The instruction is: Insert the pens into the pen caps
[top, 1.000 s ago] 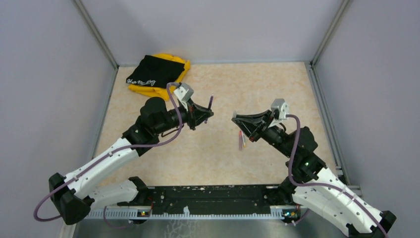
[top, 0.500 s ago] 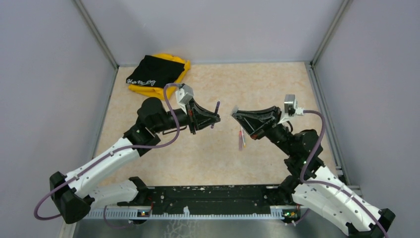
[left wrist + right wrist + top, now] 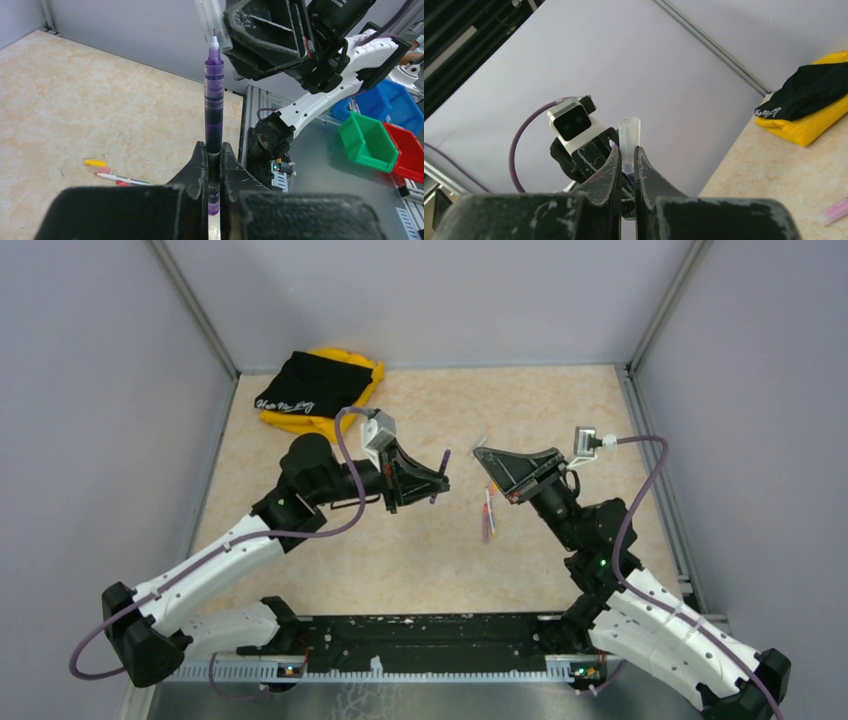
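The left tool [image 3: 213, 148], pinching the purple pen [image 3: 214, 95], had advanced toward the right edge of the surface [image 3: 400, 550]. The right tool [image 3: 627, 152], pinching the clear cap [image 3: 629, 131], had swung round. Pen tip and cap mouth were still a few centimetres apart, not yet joined.

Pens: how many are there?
3: a purple pen in the left pincer, a white pen and a pinkish-red pen lying together on the table. Others may be hidden.

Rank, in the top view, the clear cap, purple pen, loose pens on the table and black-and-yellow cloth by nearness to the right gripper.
1. clear cap, clamped in the right gripper.
2. purple pen, just left, in the left gripper.
3. loose pens, on the table, toward the bases.
4. black-and-yellow cloth, back left corner.
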`<state>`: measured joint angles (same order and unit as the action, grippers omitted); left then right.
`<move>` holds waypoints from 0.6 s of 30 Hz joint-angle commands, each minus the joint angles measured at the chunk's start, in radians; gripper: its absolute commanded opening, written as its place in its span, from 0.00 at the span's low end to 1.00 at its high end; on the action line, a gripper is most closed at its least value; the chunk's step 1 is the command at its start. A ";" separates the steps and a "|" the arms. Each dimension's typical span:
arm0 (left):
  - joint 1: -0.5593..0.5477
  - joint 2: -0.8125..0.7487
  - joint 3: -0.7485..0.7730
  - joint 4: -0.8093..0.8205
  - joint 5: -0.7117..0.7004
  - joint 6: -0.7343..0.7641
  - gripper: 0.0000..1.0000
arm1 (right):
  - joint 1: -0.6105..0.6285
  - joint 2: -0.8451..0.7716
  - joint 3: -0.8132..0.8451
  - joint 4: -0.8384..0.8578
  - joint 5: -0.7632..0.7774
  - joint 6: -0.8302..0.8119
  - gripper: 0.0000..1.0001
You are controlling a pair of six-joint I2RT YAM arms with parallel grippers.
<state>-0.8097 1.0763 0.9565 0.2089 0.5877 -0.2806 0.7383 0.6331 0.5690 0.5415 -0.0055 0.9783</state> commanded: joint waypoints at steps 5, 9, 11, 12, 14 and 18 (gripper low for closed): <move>-0.048 0.020 0.063 -0.031 0.028 0.045 0.00 | -0.002 -0.006 0.005 0.074 0.101 0.188 0.00; -0.068 0.046 0.088 -0.068 0.026 0.065 0.00 | -0.002 -0.005 0.005 0.090 0.108 0.218 0.00; -0.081 0.058 0.103 -0.084 0.023 0.079 0.00 | -0.002 -0.006 0.004 0.096 0.105 0.220 0.00; -0.086 0.064 0.109 -0.091 0.022 0.084 0.00 | -0.002 -0.006 0.006 0.096 0.101 0.213 0.00; -0.094 0.071 0.117 -0.097 0.021 0.089 0.00 | -0.002 -0.006 0.017 0.074 0.081 0.171 0.00; -0.101 0.075 0.119 -0.104 0.015 0.095 0.00 | -0.002 -0.006 0.049 0.044 0.017 0.060 0.00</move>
<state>-0.9001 1.1496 1.0386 0.1135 0.5949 -0.2142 0.7383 0.6331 0.5686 0.5667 0.0723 1.1355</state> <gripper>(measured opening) 0.048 0.052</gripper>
